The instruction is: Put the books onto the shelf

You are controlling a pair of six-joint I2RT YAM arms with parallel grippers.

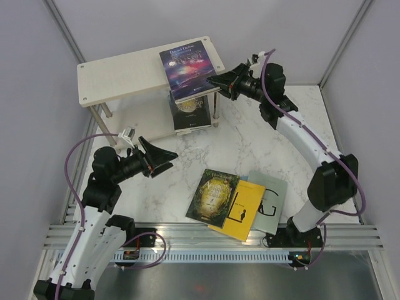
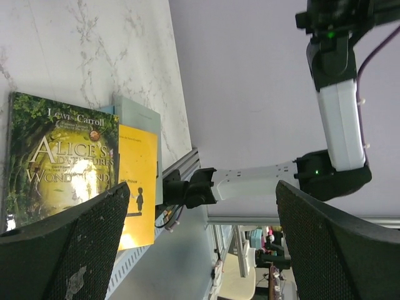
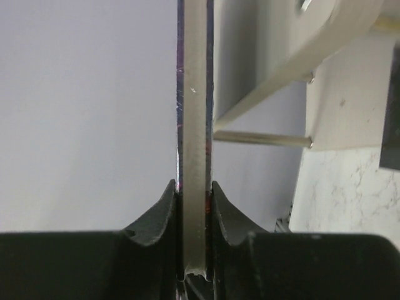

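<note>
My right end effector (image 1: 214,80) is pinched narrow on the right edge of the purple galaxy book (image 1: 187,65). In the wrist view its page block stands edge-on between my pads. The book is over the right end of the shelf (image 1: 119,78), on or just above the top board, with its near corner overhanging the front edge. I cannot tell whether it bears on the wood. A dark book (image 1: 190,107) lies on the lower tier beneath.

To do this well, I judge I should level the book and push it further back so no corner hangs out. Then I should let go and draw straight away without dragging it.

My left end effector (image 1: 164,156) hangs wide open above the tabletop (image 1: 250,140). It faces the green forest book (image 1: 214,195), yellow book (image 1: 240,212) and grey-green book (image 1: 273,199), which are well apart from the shelf.
</note>
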